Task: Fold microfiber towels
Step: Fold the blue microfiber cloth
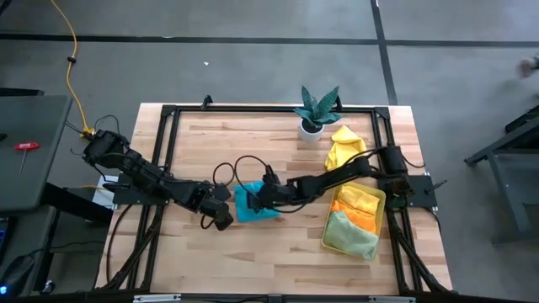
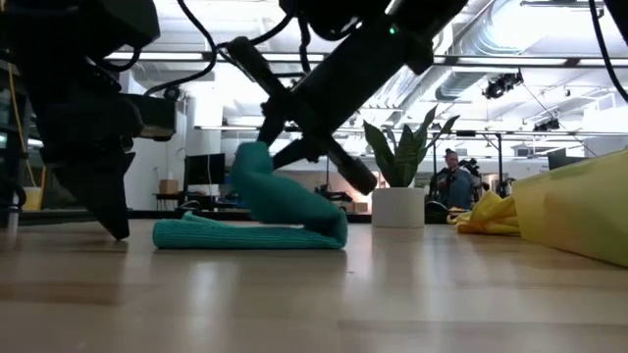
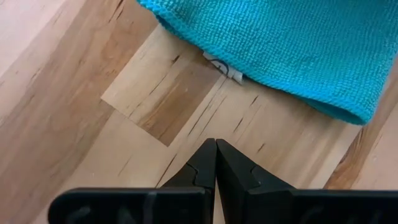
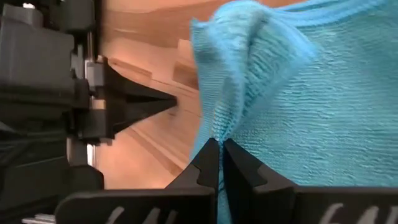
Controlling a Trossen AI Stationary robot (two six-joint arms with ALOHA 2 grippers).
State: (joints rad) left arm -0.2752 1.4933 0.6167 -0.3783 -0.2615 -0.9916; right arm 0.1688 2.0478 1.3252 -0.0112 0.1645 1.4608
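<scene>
A teal towel [image 1: 251, 204] lies folded near the table's middle and also shows in the low view [image 2: 245, 235]. My right gripper [image 1: 261, 199] reaches in from the table's right and is shut on a raised part of the towel. My left gripper [image 1: 221, 222] is shut and empty. It points down at the bare wood just beside the towel's near left side [image 3: 216, 142]. A yellow towel [image 1: 345, 147] lies crumpled at the far right. Orange [image 1: 358, 202] and pale green [image 1: 349, 234] towels lie in the tray. My right gripper pinches a bunched-up edge of the teal towel [image 4: 219, 127] between its two fingers, slanting down from the table's right. That part is lifted into a hump [image 2: 257, 172] above the table. The rest of the towel lies flat on the wood [image 2: 226, 236]. How many layers it has cannot be told.
A translucent yellow tray [image 1: 381, 202] stands at the right. A spiky green plant in a white pot [image 1: 313, 118] stands at the far edge. A black frame [image 1: 164, 151] borders the table. Bare wood lies at the near middle and far left.
</scene>
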